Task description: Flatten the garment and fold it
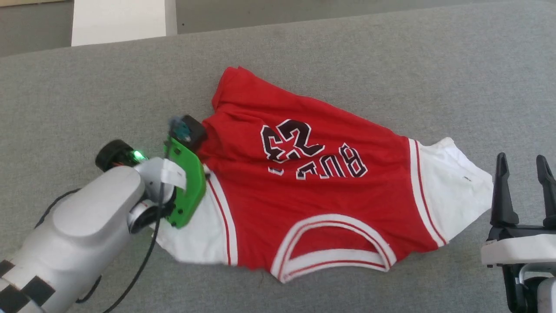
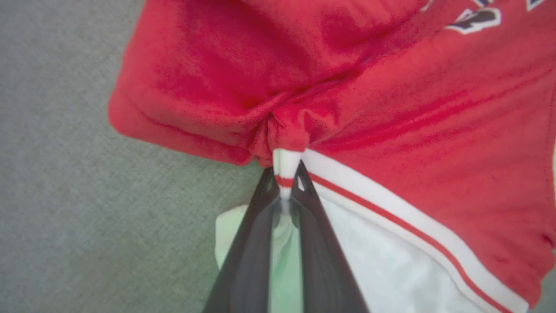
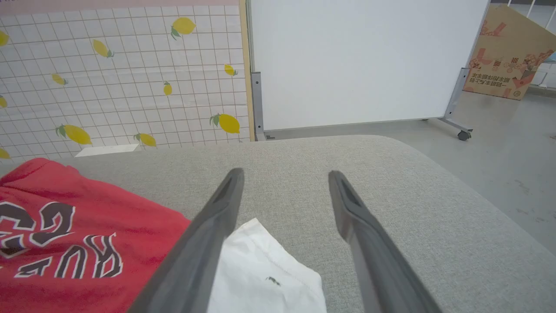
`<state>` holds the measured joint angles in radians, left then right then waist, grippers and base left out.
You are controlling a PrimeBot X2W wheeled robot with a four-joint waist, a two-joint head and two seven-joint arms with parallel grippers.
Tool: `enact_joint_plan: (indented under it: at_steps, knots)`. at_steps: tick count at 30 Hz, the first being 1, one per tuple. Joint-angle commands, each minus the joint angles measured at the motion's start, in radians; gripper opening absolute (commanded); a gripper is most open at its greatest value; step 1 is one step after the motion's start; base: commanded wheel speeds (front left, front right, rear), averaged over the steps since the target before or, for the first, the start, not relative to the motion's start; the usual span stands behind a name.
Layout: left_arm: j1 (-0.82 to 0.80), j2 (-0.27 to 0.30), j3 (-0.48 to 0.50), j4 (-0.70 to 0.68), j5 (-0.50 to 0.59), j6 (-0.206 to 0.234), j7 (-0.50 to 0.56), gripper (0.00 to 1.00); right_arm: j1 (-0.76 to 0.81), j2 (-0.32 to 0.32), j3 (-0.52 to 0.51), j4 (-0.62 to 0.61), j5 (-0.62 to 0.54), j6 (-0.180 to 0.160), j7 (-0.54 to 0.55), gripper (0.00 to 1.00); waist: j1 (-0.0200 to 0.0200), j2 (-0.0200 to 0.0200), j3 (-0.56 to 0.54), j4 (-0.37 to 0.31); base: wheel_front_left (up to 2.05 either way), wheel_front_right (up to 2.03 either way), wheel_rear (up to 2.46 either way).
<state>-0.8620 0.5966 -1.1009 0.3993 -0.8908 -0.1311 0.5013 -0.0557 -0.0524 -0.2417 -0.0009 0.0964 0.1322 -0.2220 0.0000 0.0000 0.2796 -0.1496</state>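
The garment (image 1: 321,191) is a red shirt with white sleeves and black lettering, lying rumpled on the grey surface with its collar toward me and its lettering face up. At the seam of its left sleeve, my left gripper (image 2: 285,182) is shut on a pinch of striped trim and white fabric of the garment (image 2: 391,108), which bunches at the fingertips. In the head view the left wrist (image 1: 184,174) covers that spot. My right gripper (image 1: 523,167) stands open just right of the white right sleeve (image 1: 451,187), its fingers (image 3: 217,226) hovering above the surface with nothing between them.
A grey padded table (image 1: 391,65) carries everything, with bare room behind and right of the shirt. Its rounded far corner (image 3: 391,148) drops to a concrete floor. Beyond stand a white panel on casters (image 3: 356,61), a lemon-patterned wall (image 3: 121,78) and a cardboard box (image 3: 508,52).
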Motion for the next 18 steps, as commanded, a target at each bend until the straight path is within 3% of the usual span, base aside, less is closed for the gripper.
enact_joint_plan:
  at_steps: [1, 11, 12, 13, 18]
  knots:
    - [-0.023, -0.005, 0.010, 0.036, 0.026, 0.001, -0.050, 0.00, -0.010, 0.002, 0.004, 0.004, 0.001, -0.002, -0.007, 1.00, 0.0000, 0.0000, -0.011, 0.007, 0.00, 0.00, 0.00]
    - [-0.101, -0.113, 0.051, 0.230, 0.121, 0.048, -0.322, 0.00, -0.022, 0.002, 0.034, -0.013, -0.012, -0.002, 0.015, 1.00, 0.0000, 0.0000, -0.022, 0.014, 0.00, 0.00, 0.00]
    - [-0.102, -0.126, 0.048, 0.246, 0.122, 0.048, -0.331, 0.14, -0.024, 0.002, 0.038, -0.014, -0.011, -0.002, 0.016, 1.00, 0.0000, 0.0000, -0.020, 0.014, 0.00, 0.00, 0.00]
    - [-0.100, -0.140, 0.045, 0.268, 0.122, 0.045, -0.339, 1.00, -0.026, 0.002, 0.044, -0.013, -0.010, -0.002, 0.018, 1.00, 0.0000, 0.0000, -0.016, 0.013, 0.00, 0.00, 0.00]
    - [-0.099, -0.176, 0.047, 0.347, 0.132, 0.045, -0.431, 1.00, -0.030, 0.002, 0.067, -0.002, 0.005, -0.002, 0.018, 1.00, 0.0000, 0.0000, -0.017, 0.014, 0.00, 0.00, 0.00]
